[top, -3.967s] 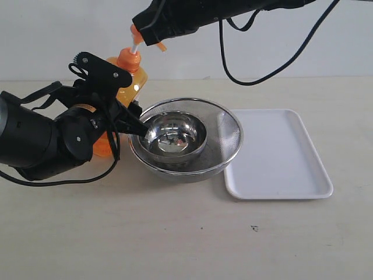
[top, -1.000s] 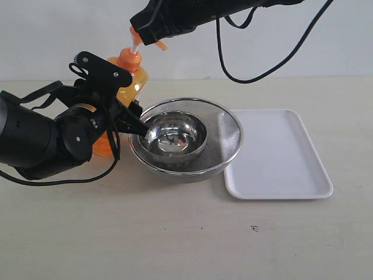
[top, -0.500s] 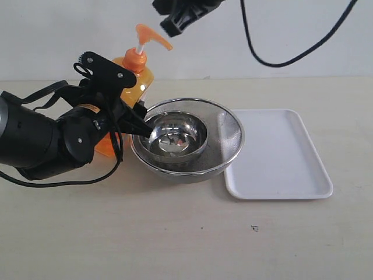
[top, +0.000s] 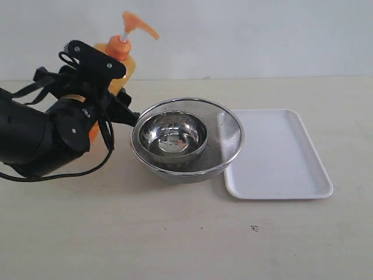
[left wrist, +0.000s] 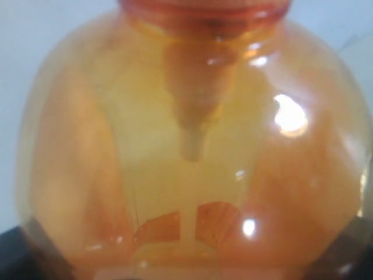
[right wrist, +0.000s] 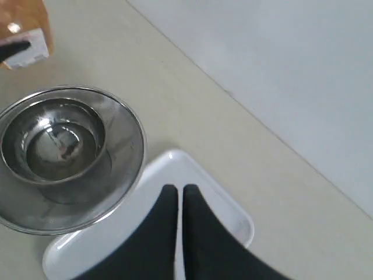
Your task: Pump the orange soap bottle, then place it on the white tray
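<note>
Your left gripper [top: 113, 90] has its jaws spread wide around the belly of the orange soap bottle [top: 120, 49] and clamped on it, so you've got a proper hold. The bottle is upright on the far side of the strainer bowl [top: 230, 140] from the white tray [top: 280, 169]. The arm hides its base, so I can't tell if it's off the table. The pump head is sticking up with nothing on it.

The carry looks like your step now. The strainer, with a steel bowl [top: 175, 137] nested in it, sits right in the path, so lift well above its rim before you go sideways. Keep the bottle vertical, land it on the flat middle of the tray and let go only once the base sits flat.

Your right gripper [right wrist: 176, 189] is pinched closed and empty, looking down on the tray just beside the strainer. I'd pull it clear first.

The table [top: 175, 233] is plain beige with a pale wall [top: 262, 35] behind the strainer.
</note>
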